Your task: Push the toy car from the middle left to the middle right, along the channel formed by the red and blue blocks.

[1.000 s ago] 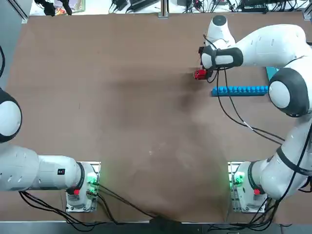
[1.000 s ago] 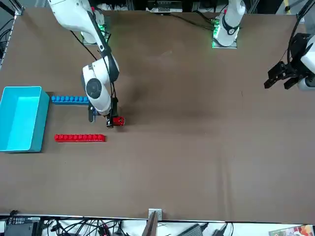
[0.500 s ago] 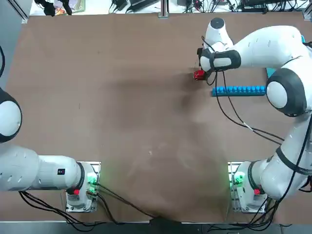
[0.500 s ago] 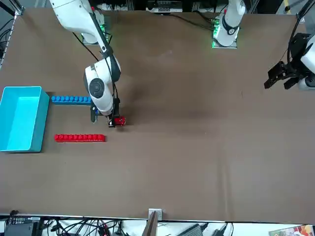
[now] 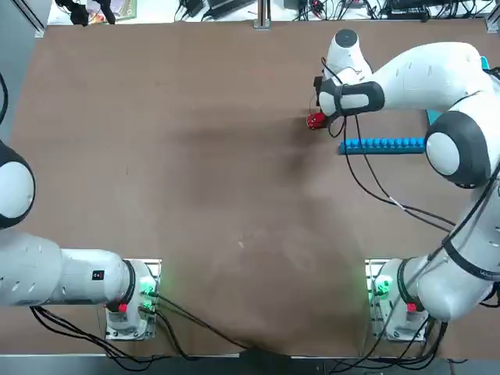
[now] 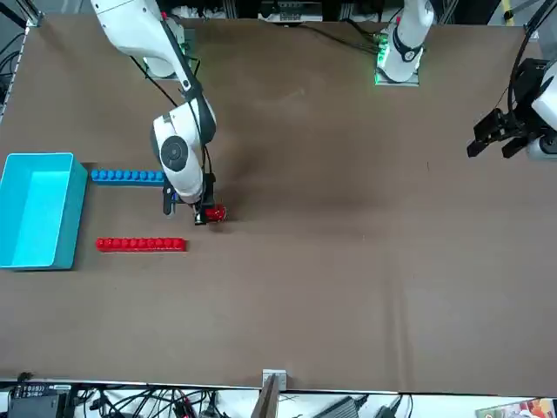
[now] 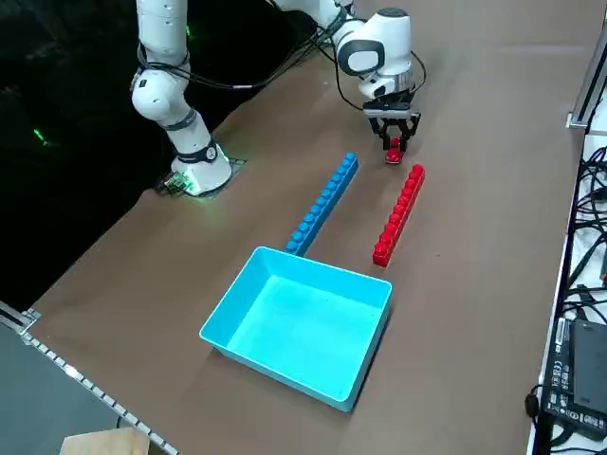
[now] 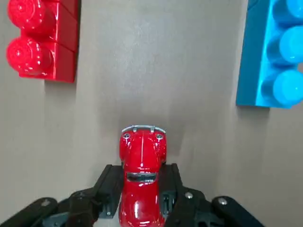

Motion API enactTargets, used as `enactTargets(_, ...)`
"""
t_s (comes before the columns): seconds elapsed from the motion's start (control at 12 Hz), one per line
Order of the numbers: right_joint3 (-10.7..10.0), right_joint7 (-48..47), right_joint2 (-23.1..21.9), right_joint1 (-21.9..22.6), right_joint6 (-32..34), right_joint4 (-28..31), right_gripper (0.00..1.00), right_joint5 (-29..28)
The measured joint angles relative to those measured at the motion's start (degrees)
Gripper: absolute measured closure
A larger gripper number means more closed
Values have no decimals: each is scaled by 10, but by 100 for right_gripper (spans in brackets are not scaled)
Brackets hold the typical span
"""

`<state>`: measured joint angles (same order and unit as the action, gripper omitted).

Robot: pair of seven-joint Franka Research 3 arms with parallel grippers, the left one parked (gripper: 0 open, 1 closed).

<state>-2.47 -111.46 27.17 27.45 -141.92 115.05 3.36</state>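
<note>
While R gripper (image 8: 142, 191) grips car (image 8: 142, 170), tray (image 7: 299, 322) beyond

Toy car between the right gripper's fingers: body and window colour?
Glossy red body, dark windows; clearest in the right wrist view, toy car between right gripper fingers.

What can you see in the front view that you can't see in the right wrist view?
Only the front view shows the light-blue open tray and the parked left arm.

Only the right wrist view shows the car's dark window.

Both show the toy car at the right gripper, the red studded row and the blue studded row.
</note>
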Motion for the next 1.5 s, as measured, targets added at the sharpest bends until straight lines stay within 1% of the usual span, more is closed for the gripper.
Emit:
enactTargets(0.67, 0, -57, 15, 25, 8, -26, 56, 0)
enactTargets(1.08, 2, -72, 26, 33, 19, -45, 56, -1)
enactTargets(1.5, 3, -77, 48, 58, 24, -81, 56, -2)
